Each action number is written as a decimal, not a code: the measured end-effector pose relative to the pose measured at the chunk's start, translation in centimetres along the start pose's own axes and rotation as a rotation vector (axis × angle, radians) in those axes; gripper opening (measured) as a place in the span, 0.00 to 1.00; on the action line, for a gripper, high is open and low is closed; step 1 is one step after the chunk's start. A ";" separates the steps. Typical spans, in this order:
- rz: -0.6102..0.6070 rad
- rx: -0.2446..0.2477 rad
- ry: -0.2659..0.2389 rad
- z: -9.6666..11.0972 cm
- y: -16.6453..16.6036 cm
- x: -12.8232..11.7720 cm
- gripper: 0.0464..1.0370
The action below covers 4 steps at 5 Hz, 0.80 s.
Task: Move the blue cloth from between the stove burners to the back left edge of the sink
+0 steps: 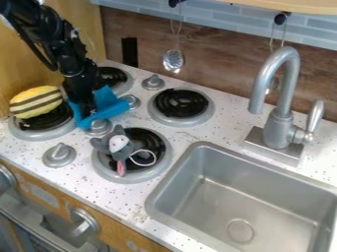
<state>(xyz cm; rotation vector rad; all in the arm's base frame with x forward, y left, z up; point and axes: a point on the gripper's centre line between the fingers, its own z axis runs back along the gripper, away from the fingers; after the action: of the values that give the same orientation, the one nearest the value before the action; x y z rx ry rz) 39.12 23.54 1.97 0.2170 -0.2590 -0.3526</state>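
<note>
Blue cloth [111, 106]: touching gripper [85, 111], grip state cannot be told; edges against stove knobs [99, 127]; speckled counter [143, 118] separates it from rear-right burner [180, 104].

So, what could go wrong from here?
The blue cloth lies against a stove knob, so it might snag if dragged. The tool is low beside the striped yellow plush; a sideways swing could knock that off its burner. The grey toy mouse, close to the cloth, might get bumped too.
</note>
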 end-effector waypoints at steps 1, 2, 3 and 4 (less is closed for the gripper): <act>-0.043 -0.007 -0.040 -0.1 -1.6 1.8 0.97; -0.058 -0.019 -0.072 -0.1 -3.0 3.5 0.97; -0.056 -0.016 -0.086 -0.2 -3.5 4.5 0.97; -0.024 0.003 -0.094 -1.0 -2.7 5.6 0.97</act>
<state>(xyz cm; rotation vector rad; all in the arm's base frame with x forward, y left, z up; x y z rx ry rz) 43.61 19.14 1.55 0.2070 -0.3499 -0.3864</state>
